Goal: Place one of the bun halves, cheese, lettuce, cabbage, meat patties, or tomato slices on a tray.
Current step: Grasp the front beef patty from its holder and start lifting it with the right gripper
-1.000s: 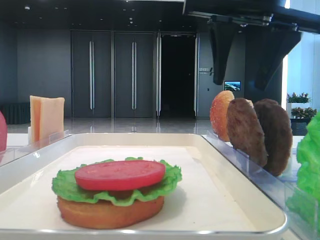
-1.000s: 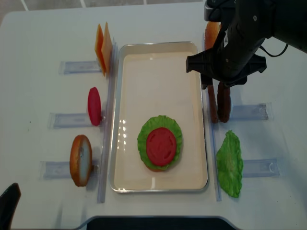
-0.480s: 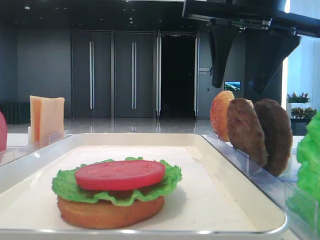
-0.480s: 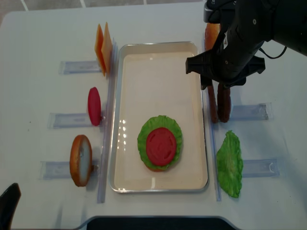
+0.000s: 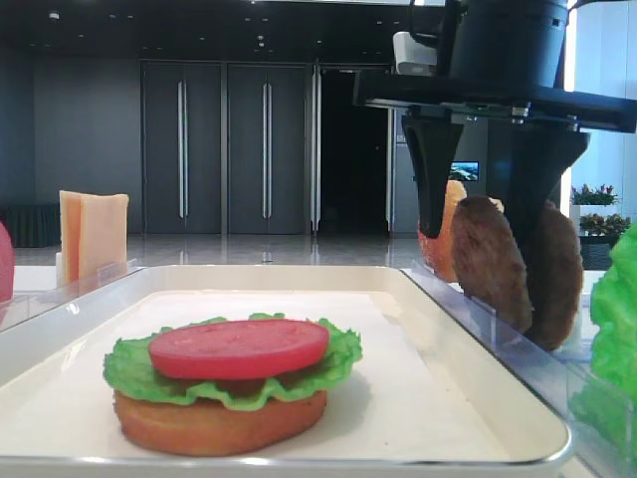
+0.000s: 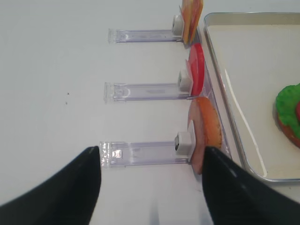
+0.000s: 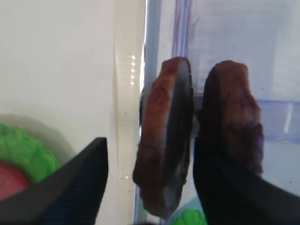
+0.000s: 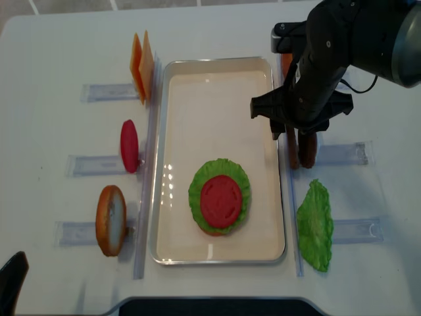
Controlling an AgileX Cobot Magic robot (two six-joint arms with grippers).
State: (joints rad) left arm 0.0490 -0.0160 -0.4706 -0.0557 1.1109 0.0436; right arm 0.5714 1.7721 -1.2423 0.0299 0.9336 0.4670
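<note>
Two dark-brown meat patties (image 8: 307, 153) stand on edge in a clear rack right of the cream tray (image 8: 217, 79). My right gripper (image 7: 150, 145) is open, with its fingers either side of the tray-side patty (image 7: 164, 140); the other patty (image 7: 232, 108) stands just outside the right finger. On the tray a tomato slice (image 8: 220, 201) lies on lettuce (image 8: 196, 191) over a bun half (image 5: 209, 423). My left gripper (image 6: 152, 154) hangs open over bare table beside another bun half (image 6: 206, 131) in its rack, holding nothing.
Cheese slices (image 8: 141, 66) and a tomato slice (image 8: 129, 146) stand in racks left of the tray. A lettuce leaf (image 8: 314, 224) stands in a rack at the front right. One more bun half (image 5: 445, 214) stands behind the patties, partly hidden by the arm.
The right gripper has come down over the patties, and its fingers now flank the tray-side patty. Everything else has stayed put.
</note>
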